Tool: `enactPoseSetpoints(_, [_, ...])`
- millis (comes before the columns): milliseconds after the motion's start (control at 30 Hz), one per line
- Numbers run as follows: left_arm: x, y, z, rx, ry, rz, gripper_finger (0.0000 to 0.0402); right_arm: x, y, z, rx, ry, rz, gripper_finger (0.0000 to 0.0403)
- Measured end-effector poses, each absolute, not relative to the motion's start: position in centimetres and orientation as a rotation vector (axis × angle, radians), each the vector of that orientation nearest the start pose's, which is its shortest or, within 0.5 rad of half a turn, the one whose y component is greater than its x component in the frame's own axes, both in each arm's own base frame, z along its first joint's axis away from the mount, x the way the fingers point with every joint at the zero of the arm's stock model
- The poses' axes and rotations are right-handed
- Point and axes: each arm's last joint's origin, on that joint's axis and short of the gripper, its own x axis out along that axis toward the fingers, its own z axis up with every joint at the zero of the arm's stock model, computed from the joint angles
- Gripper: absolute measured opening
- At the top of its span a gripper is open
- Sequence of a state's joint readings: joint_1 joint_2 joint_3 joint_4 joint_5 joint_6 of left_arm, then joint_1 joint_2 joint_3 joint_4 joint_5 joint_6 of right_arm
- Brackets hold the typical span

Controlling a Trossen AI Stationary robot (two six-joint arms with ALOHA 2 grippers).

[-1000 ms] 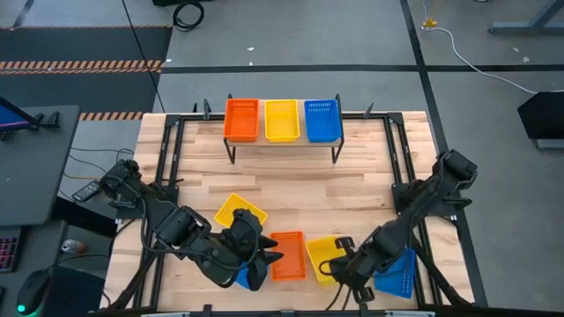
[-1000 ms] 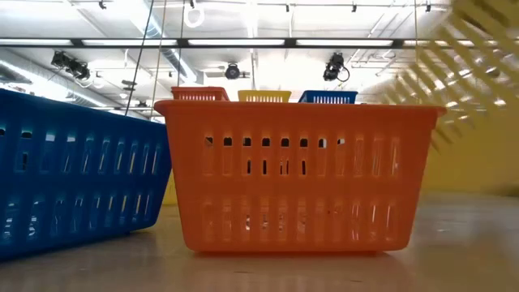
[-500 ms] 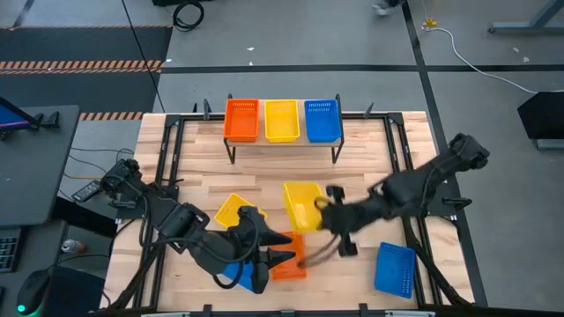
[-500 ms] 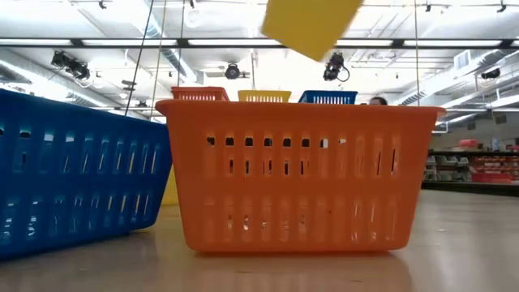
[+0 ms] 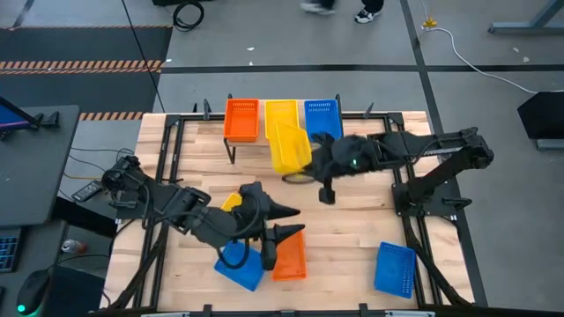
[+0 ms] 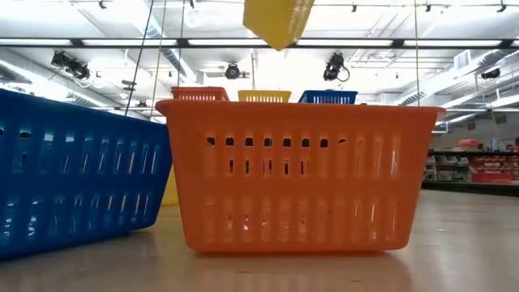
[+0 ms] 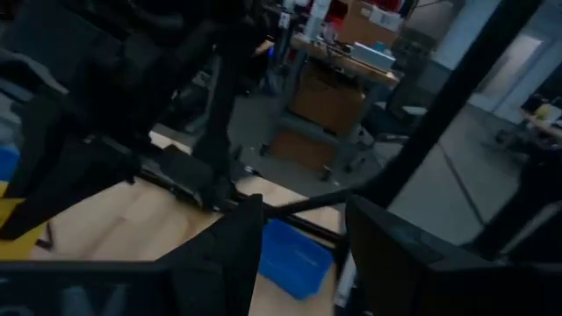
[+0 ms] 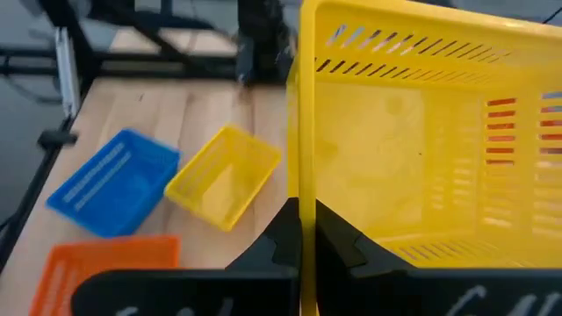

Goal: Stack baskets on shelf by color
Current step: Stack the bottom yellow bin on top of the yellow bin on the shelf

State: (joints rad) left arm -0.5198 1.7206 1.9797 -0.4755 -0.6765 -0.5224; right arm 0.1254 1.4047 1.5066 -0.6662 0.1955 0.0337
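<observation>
My right gripper (image 5: 308, 165) is shut on a yellow basket (image 5: 290, 147), held in the air just in front of the shelf (image 5: 232, 148). An orange (image 5: 241, 119), a yellow (image 5: 279, 113) and a blue basket (image 5: 322, 119) stand side by side on the shelf. My left gripper (image 5: 287, 224) hangs open over the near middle of the table with nothing between its fingers. Below it an orange basket (image 5: 289, 255) and a blue basket (image 5: 240, 266) rest on the table. A yellow basket (image 5: 230, 203) shows partly behind the left arm. My right gripper pinches one side wall of the yellow basket at its rim (image 8: 300, 206), one finger (image 8: 341, 239) inside the basket and the other outside. The fingers come from the table's right side, slanting down. The basket is lifted clear and tilted.
Another blue basket (image 5: 394, 269) lies at the near right corner. Black frame rails (image 5: 398, 167) run along both sides of the table. Bare wood lies between the shelf and the near baskets. A person's feet (image 5: 368, 11) show on the floor beyond the table.
My right gripper has lifted the yellow basket off the near right of the table and carried it up and toward the far edge, to the shelf. My left gripper has risen, rolled and moved a little toward the table's right, uncovering the blue basket below it.
</observation>
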Motion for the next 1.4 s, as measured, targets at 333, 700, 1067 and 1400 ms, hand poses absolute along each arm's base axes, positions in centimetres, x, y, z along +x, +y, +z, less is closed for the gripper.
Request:
enactPoseSetpoints(333, [33.2,-13.2,48.6,-0.347,0.023,0.470,0.0172,29.8,-1.8,40.1,-0.028,0.517,-0.187,0.0014])
enactPoseSetpoints(700, [30.8,-7.8,51.4,-0.167,0.136,0.720,0.0172,29.6,-4.8,40.2,-0.006,0.502,-0.187,0.0014])
enactPoseSetpoints(1067, [29.8,-3.6,49.4,-0.229,0.441,0.680,0.0172,29.0,-7.4,40.1,0.017,0.505,-0.210,0.0014])
enactPoseSetpoints(1400, [29.1,-2.3,49.2,-0.259,0.476,0.740,0.0172,29.6,-10.1,37.9,0.065,0.579,-0.154,0.0014])
